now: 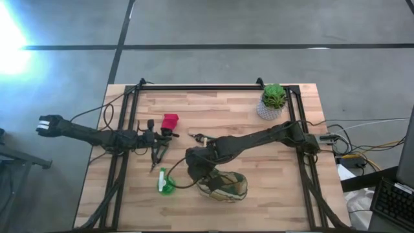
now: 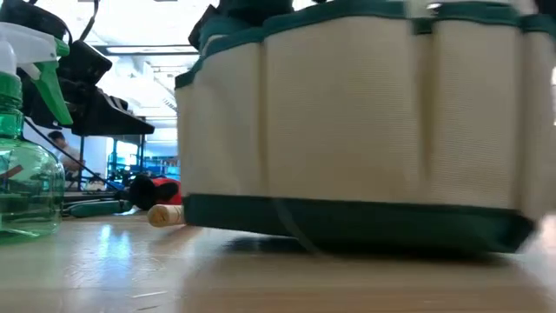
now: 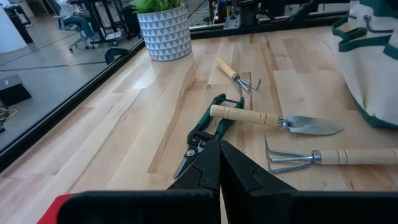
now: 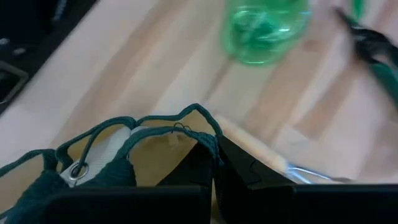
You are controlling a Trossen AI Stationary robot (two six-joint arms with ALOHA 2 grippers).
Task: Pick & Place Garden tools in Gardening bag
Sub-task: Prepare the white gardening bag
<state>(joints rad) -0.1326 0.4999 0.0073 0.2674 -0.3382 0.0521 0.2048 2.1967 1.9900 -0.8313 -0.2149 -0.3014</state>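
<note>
Nearest, the soft khaki fabric gardening bag with dark green trim [image 1: 226,186] sits at the near edge of the wooden worktop [image 1: 272,207]. The small clear green plastic spray bottle [image 1: 165,184] stands just to its left.

The right tool [image 4: 216,163] is closed, with its tips right at the bag's trimmed rim. Whether it pinches the fabric cannot be told. If it does, a pull could probably drag or tip the light bag, and the bag may knock the bottle over. If it only presses on the rim, the mouth could fold shut and the tools would have no way in.

Farther in lie the green-handled pruners [image 3: 205,132], the wooden-handled metal trowel [image 3: 283,119], the wooden-handled rake [image 3: 323,157] and, beyond them, a small wooden-handled fork [image 3: 238,76]. None of them is in the bag yet.

The left tool [image 3: 220,163] hangs over the pruners with its fingers shut and empty. Coming down closed, it would likely shove the pruners into the trowel, which touches them. The handles lie close together, so a grasp may catch two at once.

The red glove-like item [image 1: 170,121] lies farther back, and the potted plant in a white patterned pot [image 1: 273,102] stands at the far right.
</note>
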